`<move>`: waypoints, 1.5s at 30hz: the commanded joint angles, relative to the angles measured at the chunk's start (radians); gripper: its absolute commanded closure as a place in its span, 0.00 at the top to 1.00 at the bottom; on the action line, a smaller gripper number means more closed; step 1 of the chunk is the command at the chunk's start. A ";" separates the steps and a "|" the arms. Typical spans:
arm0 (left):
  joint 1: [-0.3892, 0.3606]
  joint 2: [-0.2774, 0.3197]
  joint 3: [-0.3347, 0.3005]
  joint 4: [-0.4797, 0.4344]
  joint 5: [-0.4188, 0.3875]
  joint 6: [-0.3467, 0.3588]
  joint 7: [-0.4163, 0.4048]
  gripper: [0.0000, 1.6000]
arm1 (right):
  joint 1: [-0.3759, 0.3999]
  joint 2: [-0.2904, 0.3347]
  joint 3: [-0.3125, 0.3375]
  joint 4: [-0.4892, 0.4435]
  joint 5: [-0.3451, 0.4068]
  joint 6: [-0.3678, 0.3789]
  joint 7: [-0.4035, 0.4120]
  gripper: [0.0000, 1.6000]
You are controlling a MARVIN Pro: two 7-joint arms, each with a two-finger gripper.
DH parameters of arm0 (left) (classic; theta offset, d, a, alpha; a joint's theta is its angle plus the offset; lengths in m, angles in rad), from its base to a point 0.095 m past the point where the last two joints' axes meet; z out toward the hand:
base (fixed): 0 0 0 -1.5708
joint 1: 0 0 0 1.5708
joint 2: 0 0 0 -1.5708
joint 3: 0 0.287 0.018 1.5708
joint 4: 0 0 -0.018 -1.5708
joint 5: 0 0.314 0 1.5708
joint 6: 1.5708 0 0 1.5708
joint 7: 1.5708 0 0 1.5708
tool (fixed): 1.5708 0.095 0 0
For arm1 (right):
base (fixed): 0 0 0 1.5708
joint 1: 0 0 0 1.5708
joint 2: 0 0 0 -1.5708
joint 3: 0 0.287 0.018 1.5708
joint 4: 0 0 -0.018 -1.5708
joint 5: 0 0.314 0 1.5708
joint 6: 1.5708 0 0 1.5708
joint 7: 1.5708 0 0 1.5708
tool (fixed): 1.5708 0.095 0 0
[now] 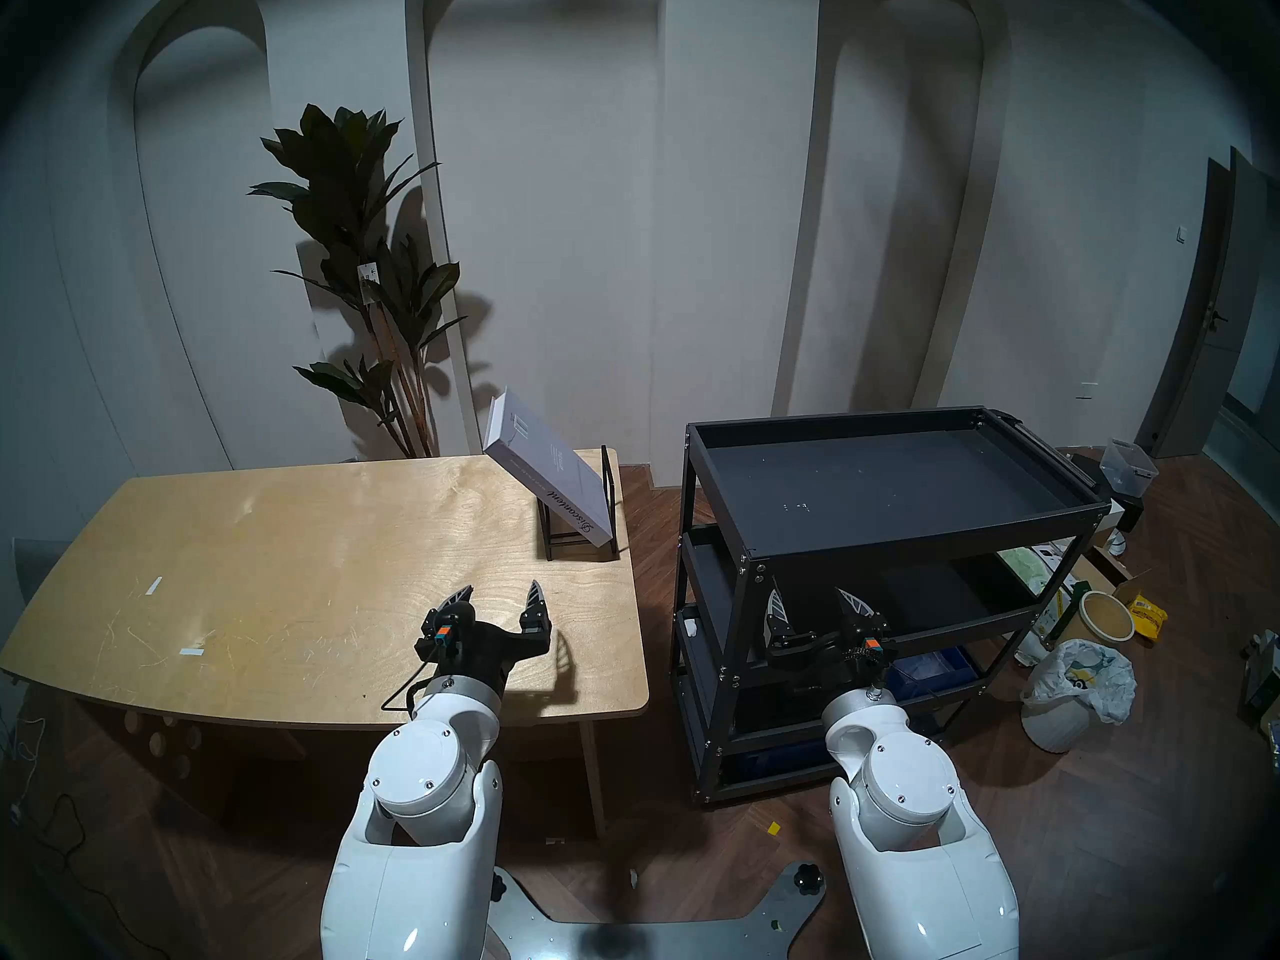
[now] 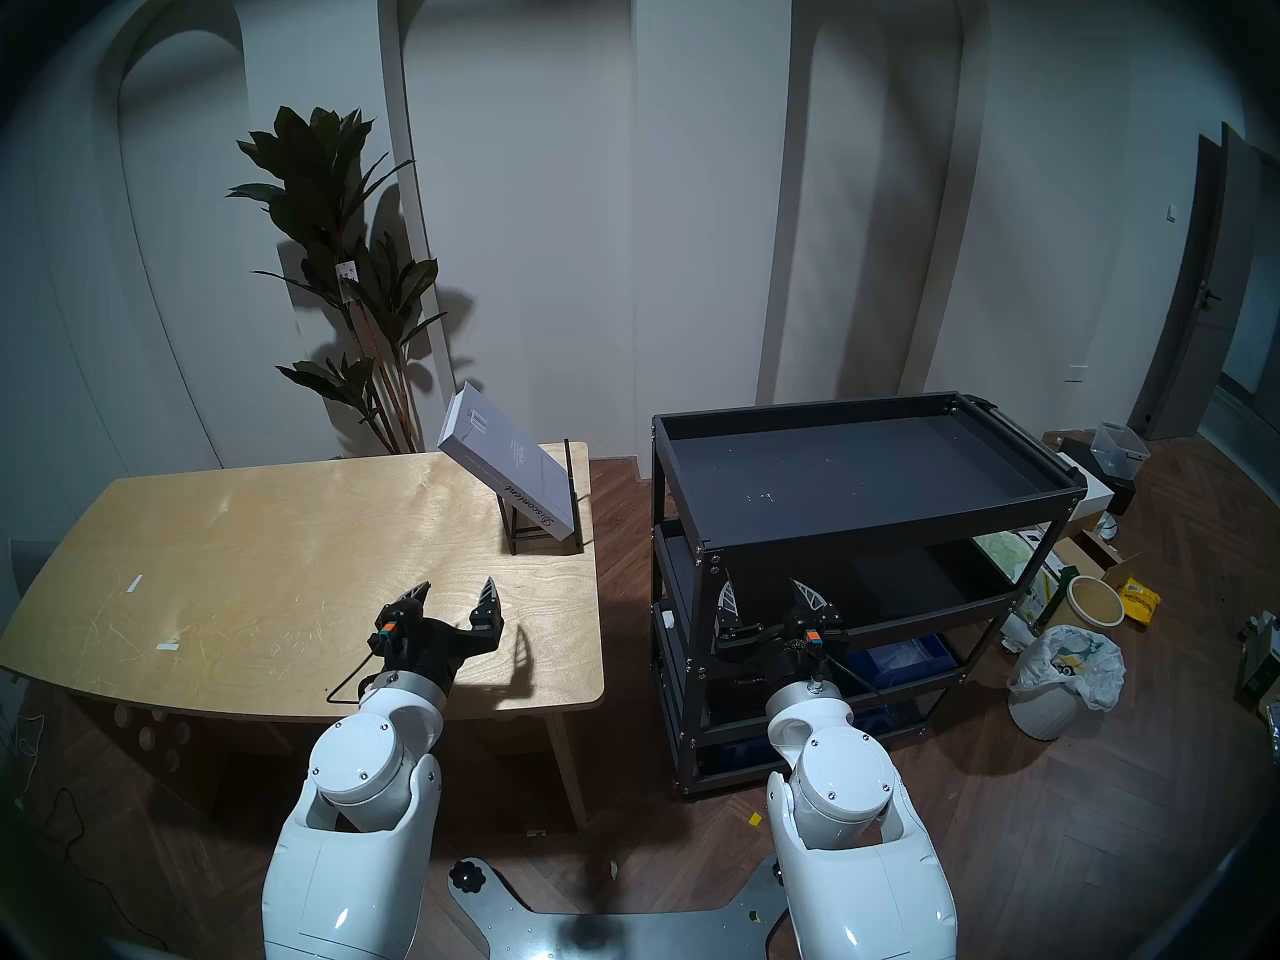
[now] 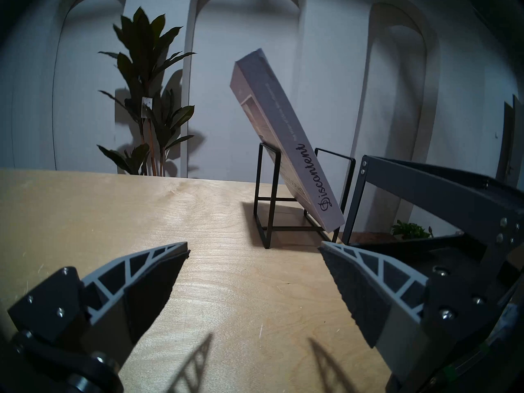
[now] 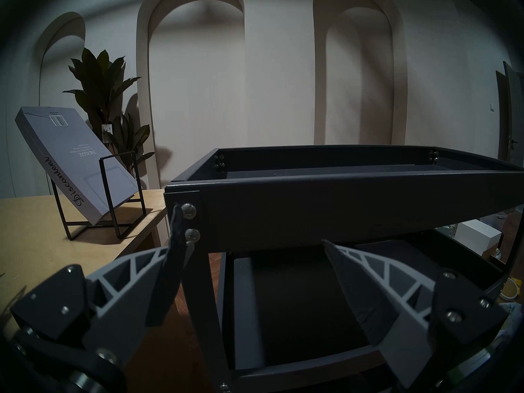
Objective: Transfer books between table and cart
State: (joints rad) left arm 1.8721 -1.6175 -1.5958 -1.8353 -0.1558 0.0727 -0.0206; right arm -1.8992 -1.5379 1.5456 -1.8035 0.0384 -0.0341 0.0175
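One large pale lavender-grey book (image 1: pixel 547 470) with black script on its spine leans tilted in a small black wire rack (image 1: pixel 609 515) at the far right corner of the plywood table (image 1: pixel 277 591). It also shows in the left wrist view (image 3: pixel 286 145) and the right wrist view (image 4: pixel 76 162). The black three-tier cart (image 1: pixel 886 480) stands right of the table, its top tray bare. My left gripper (image 1: pixel 502 595) is open and empty above the table's near right part, well short of the book. My right gripper (image 1: pixel 814 602) is open and empty in front of the cart's near left post.
A tall potted plant (image 1: pixel 360 259) stands behind the table. A white bin with a bag (image 1: pixel 1070 695), a round tub (image 1: pixel 1107 616), boxes and a clear container (image 1: pixel 1129 463) lie on the floor right of the cart. Blue items sit on the cart's lowest shelf (image 1: pixel 928 668).
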 commanded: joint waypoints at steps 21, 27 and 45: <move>-0.205 0.022 0.108 -0.126 -0.390 0.088 0.245 1.00 | 0.001 0.026 0.026 -0.110 0.043 -0.080 0.054 1.00; -0.237 0.023 0.134 -0.112 -0.363 0.035 0.294 1.00 | 0.008 0.018 0.026 -0.106 0.053 -0.090 0.056 1.00; -0.371 0.012 0.234 0.047 -0.202 -0.133 0.474 1.00 | 0.011 0.000 0.029 -0.123 0.072 -0.111 0.041 1.00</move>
State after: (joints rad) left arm 1.5814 -1.5948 -1.3857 -1.8069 -0.4078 -0.0058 0.4192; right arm -1.8910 -1.5268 1.5702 -1.8895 0.1065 -0.1222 0.0687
